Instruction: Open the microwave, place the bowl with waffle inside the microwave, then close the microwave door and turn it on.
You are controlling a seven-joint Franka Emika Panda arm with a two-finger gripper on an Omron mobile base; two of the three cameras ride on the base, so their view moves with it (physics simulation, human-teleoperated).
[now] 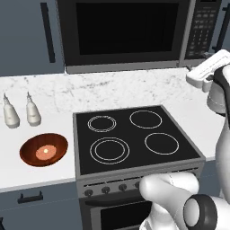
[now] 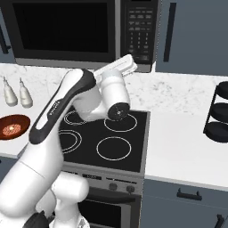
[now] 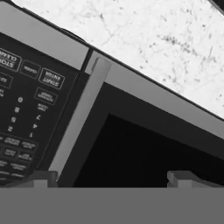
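A white, grey-veined marble counter (image 1: 40,177) is running along the wall, with a black glass four-ring stove (image 1: 132,137) set into it as the landmark. Directly above the stove the large black and steel-grey microwave (image 1: 130,33) is hanging, its wide black microwave door (image 1: 123,29) with the dark window sitting flush and closed; the grey vertical handle (image 3: 81,118) is standing between that window and the button keypad panel (image 2: 139,31) on the microwave's right end. To the left of the stove, on the counter, the shallow glossy reddish-brown bowl (image 1: 43,149) is sitting with the small pale orange-tan waffle (image 1: 45,152) lying in its middle. Behind the bowl, further left of the stove, two small white bottles (image 1: 20,111) are standing side by side. Well to the right of the stove a black tiered rack (image 2: 218,113) is resting on the counter. The two-finger gripper (image 3: 113,179) is hovering above the stove's back right corner, close to the handle, its jaws spread wide and holding nothing.
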